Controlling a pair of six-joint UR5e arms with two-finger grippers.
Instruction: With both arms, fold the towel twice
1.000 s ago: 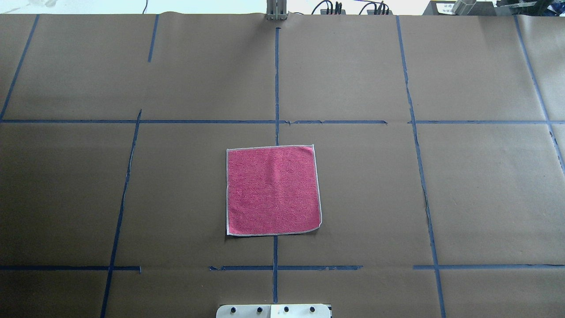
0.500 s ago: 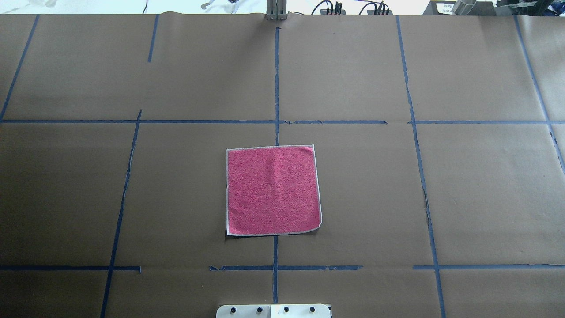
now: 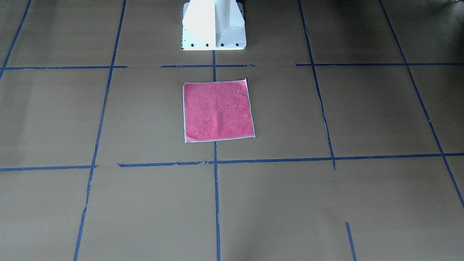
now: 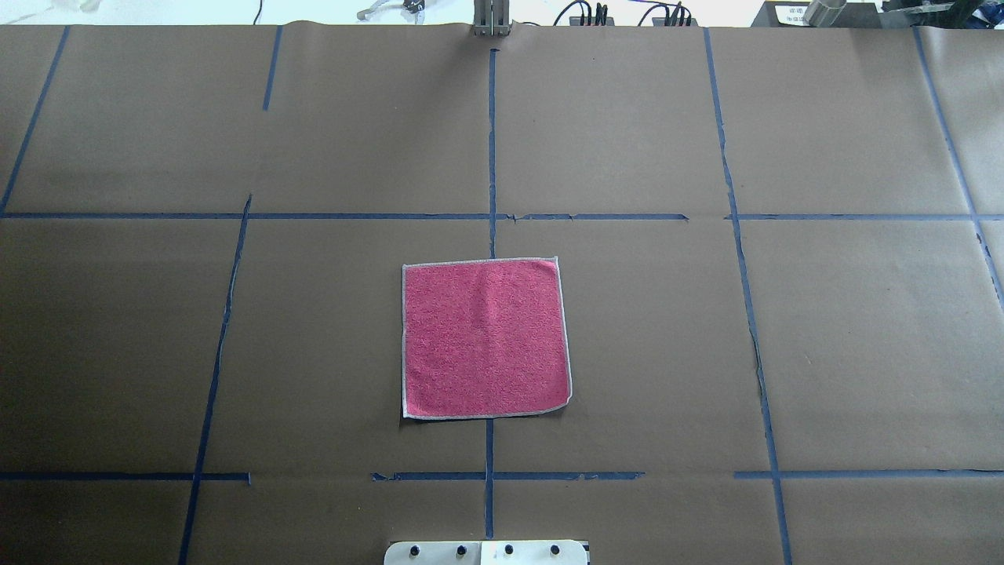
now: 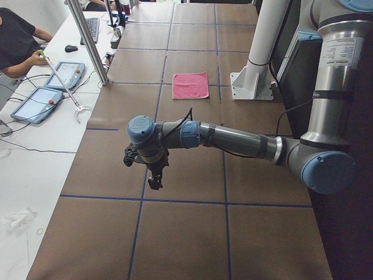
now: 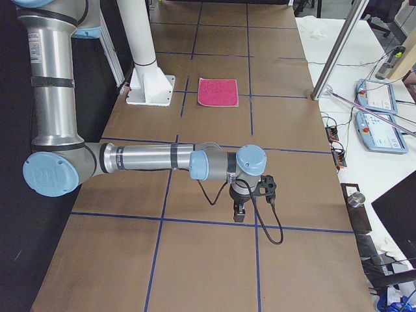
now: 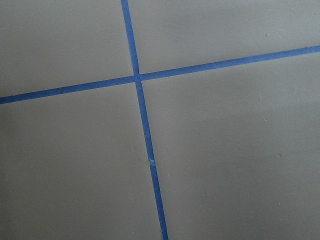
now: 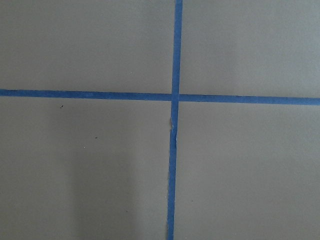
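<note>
Found the towel (image 4: 486, 339) spread flat and unfolded on the counter (image 4: 235, 353), pink-red face up, with its pale border showing on all four sides. Lies square to the blue tape grid (image 4: 492, 149), straddling the centre line, a short way in front of the white pedestal base (image 3: 214, 25). Judged the placement deliberate: centred between both arms, so each may take one side. No fold made yet; task judged at its very start.

Located the left tool (image 5: 152, 182) over bare counter toward the left end, pointing down, well apart from the towel, with nothing seen in it. Located the right tool (image 6: 239, 213) toward the right end in a mirrored pose, a black cable (image 6: 273, 227) looping from its wrist. Cannot tell from the side views whether either is released or clenched. Wrist cameras show only brown paper and a tape crossing, no fingers. Judged both poses a symmetric ready stance, leaving the towel unobscured to the fixed cameras.

Noted a metal post (image 5: 87, 41) at the operators' edge, teach pendants (image 5: 41, 104) on the white side bench, and a seated operator (image 5: 14, 41) holding a long rod. Saw nothing but taped paper between either tool and the towel. Judged the long inward reach the only demand of the approach.
</note>
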